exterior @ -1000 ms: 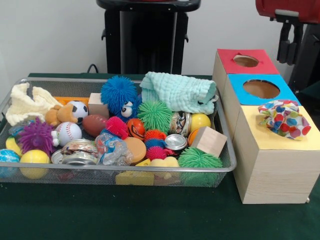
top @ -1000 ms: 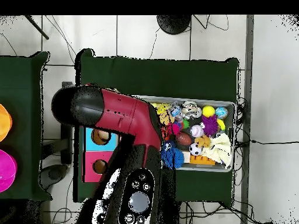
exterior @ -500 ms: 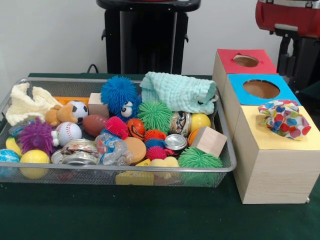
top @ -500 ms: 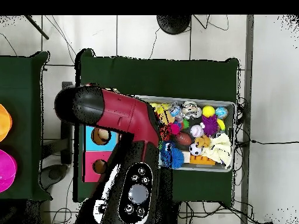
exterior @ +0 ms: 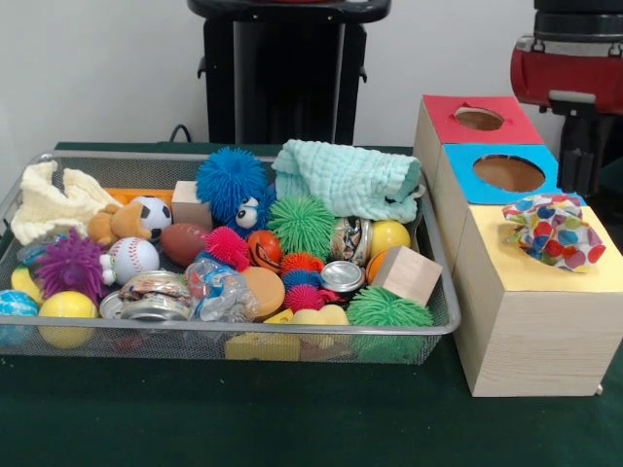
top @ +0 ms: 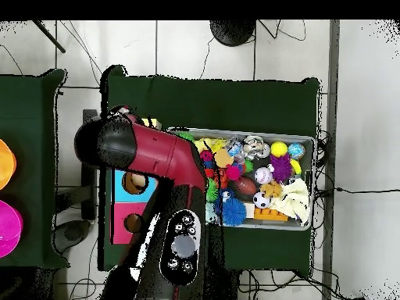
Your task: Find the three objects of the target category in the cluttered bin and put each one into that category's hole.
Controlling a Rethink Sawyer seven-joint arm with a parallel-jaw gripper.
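Whether my gripper [exterior: 582, 146] is apart or together I cannot tell: only a dark piece shows under my red arm [exterior: 574, 73], by the right edge of the blue box. Over the last second my arm has come down a little. From above it now covers less of the bin [top: 311, 141], and nothing in the bin has shifted. The spotted cloth [exterior: 553, 232] lies bunched on the yellow box [exterior: 545, 311], just where it lay a second ago, on top and not pushed down. I judge that one cloth is delivered or nearly so. The mint cloth [exterior: 346, 180] and the cream cloth [exterior: 54, 202] are still in the bin, but my next job is to push the spotted cloth in.
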